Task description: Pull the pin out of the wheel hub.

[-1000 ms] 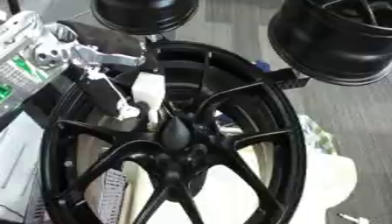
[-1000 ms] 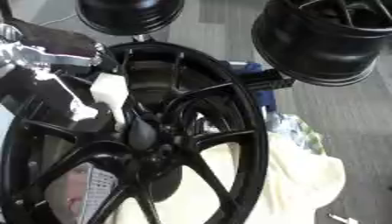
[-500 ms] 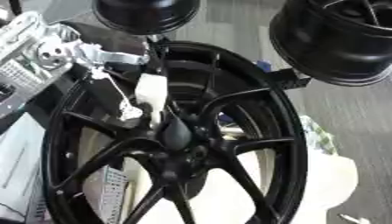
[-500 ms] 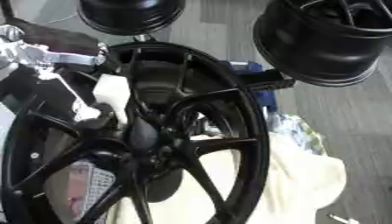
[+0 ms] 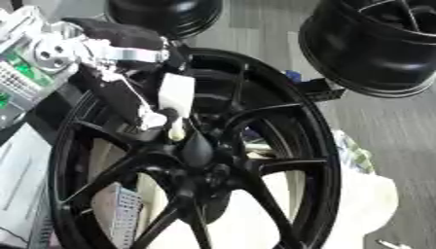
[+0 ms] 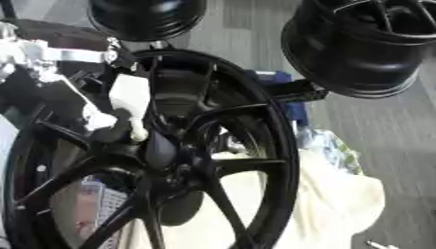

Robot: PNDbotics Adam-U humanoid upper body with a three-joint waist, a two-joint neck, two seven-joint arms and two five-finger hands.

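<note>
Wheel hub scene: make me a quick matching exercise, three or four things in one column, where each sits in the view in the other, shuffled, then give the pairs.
Things:
1. left hand
2. big spoked wheel
3. second black wheel
4. cream cloth

Places:
A. upper right corner
B. lower right, beside the big wheel
C. at the hub, reaching in from the upper left
D. centre of the view

Pairs: 1-C, 2-D, 3-A, 4-B

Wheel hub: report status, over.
Left hand at the wheel hub, fingers closed around pale pin. Pin not clear of hub yet. Right hand not in view. Nothing blocking.
</note>
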